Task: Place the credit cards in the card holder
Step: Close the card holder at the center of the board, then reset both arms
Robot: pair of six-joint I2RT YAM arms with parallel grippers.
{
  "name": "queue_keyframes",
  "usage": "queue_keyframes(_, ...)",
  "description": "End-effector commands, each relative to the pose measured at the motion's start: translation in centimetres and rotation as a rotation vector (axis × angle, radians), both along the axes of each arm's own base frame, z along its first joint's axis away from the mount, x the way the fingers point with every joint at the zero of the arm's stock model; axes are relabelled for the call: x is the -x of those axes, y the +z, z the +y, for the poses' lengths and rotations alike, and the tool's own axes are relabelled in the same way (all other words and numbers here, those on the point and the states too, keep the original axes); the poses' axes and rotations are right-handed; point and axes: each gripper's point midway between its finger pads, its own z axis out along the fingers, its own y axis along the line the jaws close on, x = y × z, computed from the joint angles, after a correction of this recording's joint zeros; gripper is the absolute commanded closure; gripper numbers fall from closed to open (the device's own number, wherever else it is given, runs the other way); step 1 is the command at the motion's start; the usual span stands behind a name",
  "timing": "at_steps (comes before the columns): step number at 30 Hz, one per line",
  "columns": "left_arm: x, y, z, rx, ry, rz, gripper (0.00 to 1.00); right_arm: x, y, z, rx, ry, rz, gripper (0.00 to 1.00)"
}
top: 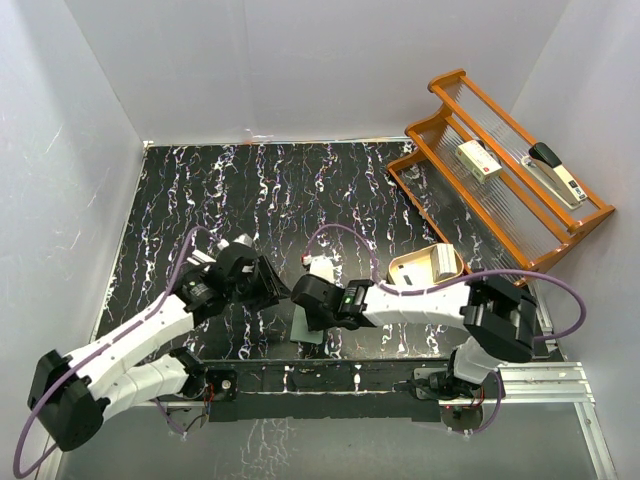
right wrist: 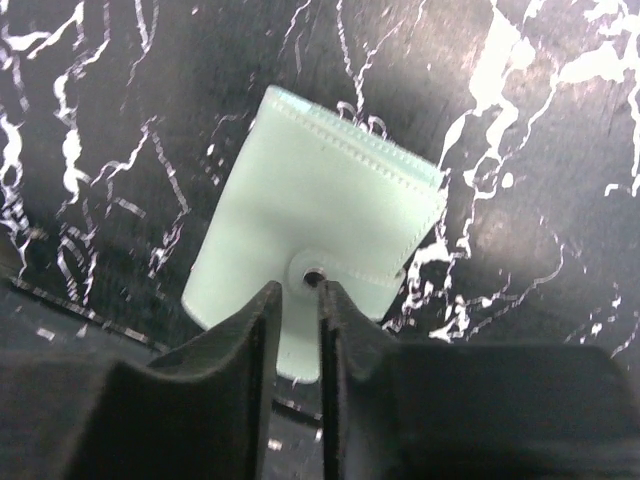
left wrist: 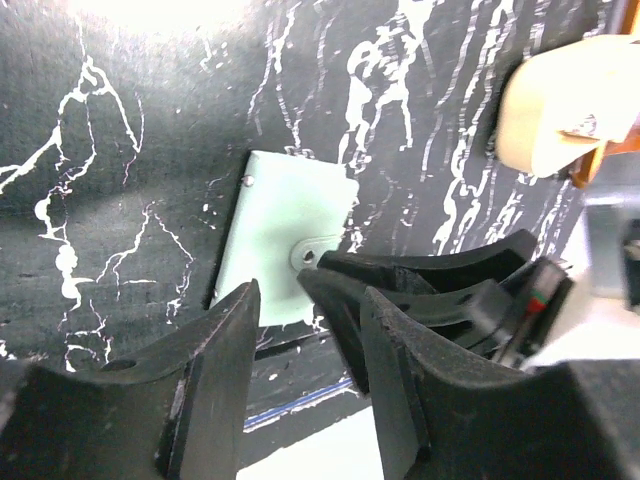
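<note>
Black moulded plastic, the right tool has its two fingers drawn almost together, with only a thin slit between them. Their tips sit at the tab of the card holder, its metal snap showing at the mouth of the slit. They do not pinch the tab. The left tool hangs just beside the card holder with its broad, ribbed fingers clearly parted and nothing between them.

The card holder is a soft sage-green fold with a stitched seam along one edge. It lies flat and closed on the surface, which is a glossy black sheet veined with white like marble.

Beyond the card holder to its right stands a cream, round-walled bowl holding a pale block. Farther that way leans an orange-brown wooden rack with clear rods, carrying a stapler and a small box. Plain white walls close in the surface.
</note>
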Motion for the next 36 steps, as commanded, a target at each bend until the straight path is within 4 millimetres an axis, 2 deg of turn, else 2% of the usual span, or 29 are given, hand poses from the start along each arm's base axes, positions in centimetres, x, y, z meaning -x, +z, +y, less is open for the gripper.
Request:
queue_keyframes(1, -0.3, 4.1, 1.8, -0.051, 0.008, -0.1, 0.54, 0.0, 7.1, 1.7, -0.158, 0.016, -0.057, 0.73)
queue_keyframes(2, -0.2, 5.1, 2.0, -0.049, -0.001, -0.124, 0.51, -0.1, 8.5, 1.6, -0.187, 0.012, -0.074, 0.7)
queue_keyframes(3, -0.1, 6.2, 2.2, -0.046, -0.008, -0.144, 0.39, -0.2, 10.0, 1.4, -0.216, 0.005, -0.095, 0.66)
queue_keyframes(4, -0.1, 7.4, 2.6, -0.048, -0.011, -0.175, 0.18, -0.4, 11.4, 1.1, -0.245, -0.003, -0.119, 0.62)
queue_keyframes(5, -0.1, 8.6, 3.0, -0.051, -0.013, -0.204, 0.03, -0.5, 12.9, 0.8, -0.276, -0.012, -0.14, 0.57)
queue_keyframes(8, 0.1, 12.4, 4.2, -0.061, -0.017, -0.289, 0.01, -0.6, 17.6, -0.9, -0.369, -0.037, -0.205, 0.37)
queue_keyframes(9, 0.3, 14.3, 4.7, -0.062, -0.018, -0.326, 0.01, -0.7, 19.1, -1.5, -0.391, -0.054, -0.228, 0.15)
queue_keyframes(10, 0.3, 15.7, 5.1, -0.062, -0.02, -0.359, 0.01, -0.6, 20.5, -2.1, -0.411, -0.06, -0.242, 0.05)
queue_keyframes(11, 0.4, 17.0, 5.4, -0.06, -0.029, -0.393, 0.01, -0.6, 22.2, -2.8, -0.431, -0.059, -0.268, 0.02)
queue_keyframes(14, 0.9, 21.1, 5.4, -0.019, -0.103, -0.53, 0.01, -0.4, 26.7, -4.3, -0.487, -0.05, -0.323, 0.02)
queue_keyframes(17, 1.2, 23.0, 5.9, -0.016, -0.115, -0.581, 0.01, -0.4, 29.7, -5.8, -0.524, -0.073, -0.361, 0.02)
queue_keyframes(20, 1.5, 23.9, 6.1, -0.009, -0.122, -0.607, 0.01, -0.2, 31.0, -6.8, -0.553, -0.083, -0.38, 0.02)
queue_keyframes(24, 1.7, 24.5, 5.9, 0.016, -0.145, -0.663, 0.01, 0.0, 31.9, -6.9, -0.611, -0.081, -0.392, 0.02)
queue_keyframes(30, 1.0, 22.5, 6.9, -0.047, -0.112, -0.674, 0.01, -0.4, 31.1, -6.8, -0.634, -0.111, -0.398, 0.02)
queue_keyframes(36, 0.6, 21.8, 7.9, -0.085, -0.068, -0.682, 0.01, -0.7, 30.5, -6.7, -0.643, -0.123, -0.411, 0.02)
